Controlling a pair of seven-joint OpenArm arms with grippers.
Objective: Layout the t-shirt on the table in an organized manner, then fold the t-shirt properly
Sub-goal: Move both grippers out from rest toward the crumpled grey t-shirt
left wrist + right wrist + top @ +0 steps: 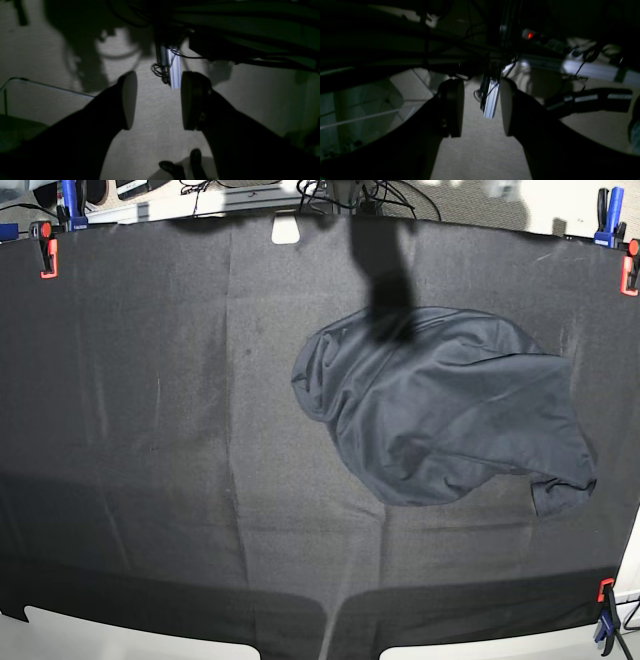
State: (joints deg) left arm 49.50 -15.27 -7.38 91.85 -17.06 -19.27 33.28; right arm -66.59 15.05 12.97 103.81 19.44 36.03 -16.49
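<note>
the t-shirt (445, 415) lies bunched in a rumpled heap on the surface (150, 430), right of centre in the base view, with no arm near it. in the wrist views the left end effector (158, 100) and right end effector (481, 107) both hang spread with nothing between their pads, over pale floor rather than the black cloth. red and blue clamps (45, 255) sit at the corners.

We are seeing pale carpet (160, 140) lying dim under both wrist views, shadows falling across it; an aluminium post (491, 101) is catching light, a red lamp (529, 35) glowing behind.
</note>
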